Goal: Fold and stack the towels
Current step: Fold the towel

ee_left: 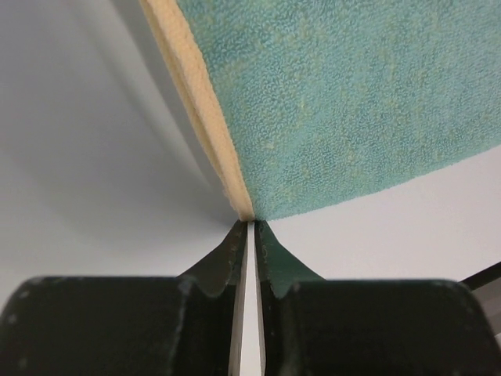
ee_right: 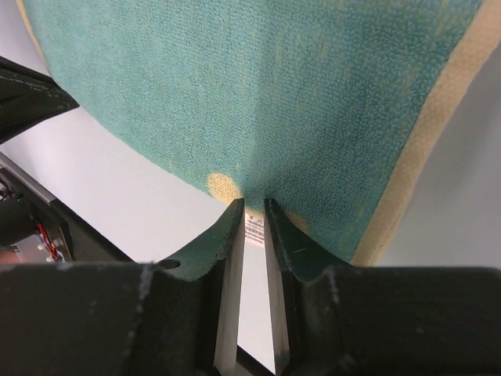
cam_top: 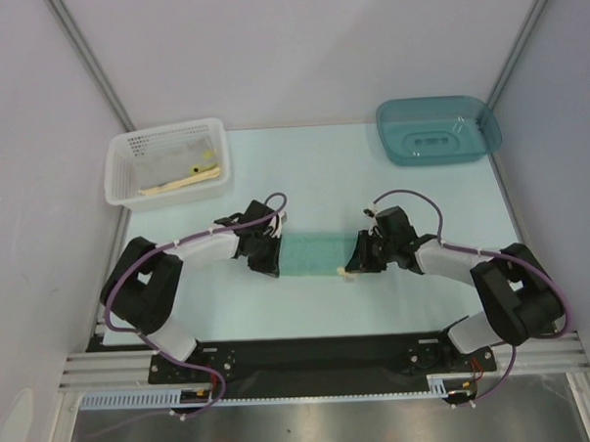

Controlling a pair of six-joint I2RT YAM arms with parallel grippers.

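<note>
Two near-closed jaws: left gripper (cam_top: 275,257) and right gripper (cam_top: 356,255) are each slightly open at the teal towel (cam_top: 316,254).

Table (cam_top: 313,176): wht mesh basket (cam_top: 118,178) far-L, teal bin (cam_top: 438,129) far-R.

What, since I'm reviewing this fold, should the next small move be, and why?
Probably raise the left gripper and right gripper together: each is slightly open at one end of the teal towel lying between them, so lifting should clear them away and leave it on the table.
</note>
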